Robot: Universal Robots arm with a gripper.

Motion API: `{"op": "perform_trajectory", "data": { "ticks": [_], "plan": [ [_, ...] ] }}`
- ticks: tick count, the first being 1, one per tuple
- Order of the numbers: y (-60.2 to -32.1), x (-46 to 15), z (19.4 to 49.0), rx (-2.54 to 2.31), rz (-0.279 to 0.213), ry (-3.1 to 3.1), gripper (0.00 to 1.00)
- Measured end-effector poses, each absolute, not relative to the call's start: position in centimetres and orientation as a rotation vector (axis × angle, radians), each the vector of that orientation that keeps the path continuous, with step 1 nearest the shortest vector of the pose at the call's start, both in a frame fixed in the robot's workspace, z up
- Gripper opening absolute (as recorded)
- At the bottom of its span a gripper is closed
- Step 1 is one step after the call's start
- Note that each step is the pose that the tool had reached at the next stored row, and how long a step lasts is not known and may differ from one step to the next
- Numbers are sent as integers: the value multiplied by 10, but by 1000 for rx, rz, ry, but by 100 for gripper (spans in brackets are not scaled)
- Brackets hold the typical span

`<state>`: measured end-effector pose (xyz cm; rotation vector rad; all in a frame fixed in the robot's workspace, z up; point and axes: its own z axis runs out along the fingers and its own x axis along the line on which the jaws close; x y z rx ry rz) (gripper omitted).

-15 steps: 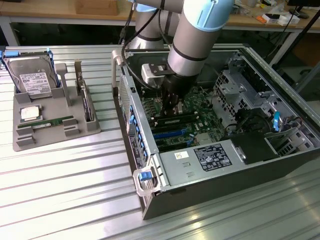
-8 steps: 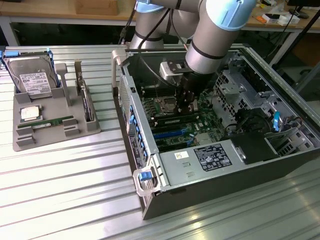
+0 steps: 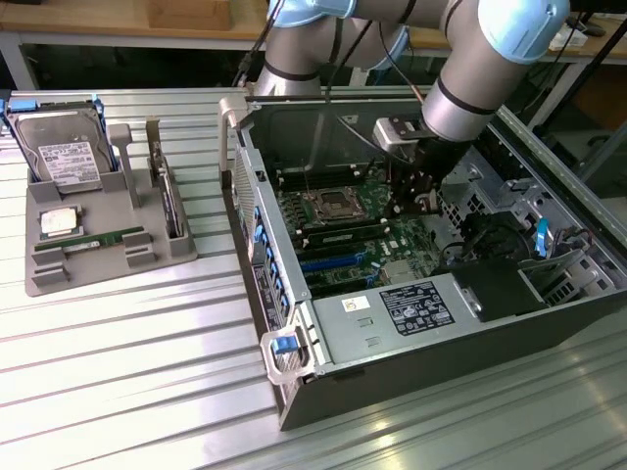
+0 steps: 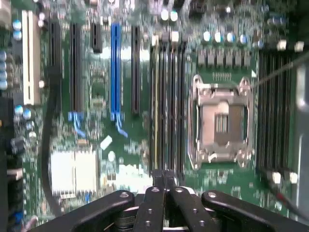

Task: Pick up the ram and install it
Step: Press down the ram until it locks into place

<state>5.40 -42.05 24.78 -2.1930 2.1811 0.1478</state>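
While the shut gripper hovers inside the case, the ram lies well apart.

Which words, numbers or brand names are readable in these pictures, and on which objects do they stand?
No text can be read.
Hard drive: white label, print too small.
Dark label on the metal cover inside the computer case: print too blurred.
Small white sticker beside it: unreadable.
Motherboard: markings blurred.

Open computer case, grey parts tray
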Motion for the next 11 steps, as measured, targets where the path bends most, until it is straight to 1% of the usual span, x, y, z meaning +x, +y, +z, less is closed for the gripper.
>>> {"op": "perform_trajectory", "data": {
  "ticks": [3, 5, 8, 11],
  "plan": [
    [-420, 75, 250, -2188, 161, 2175, 10],
    [-420, 77, 266, -2187, 163, 2174, 10],
    [-420, 78, 276, -2185, 166, 2173, 10],
    [-420, 78, 276, -2184, 168, 2172, 10]
  ]
}}
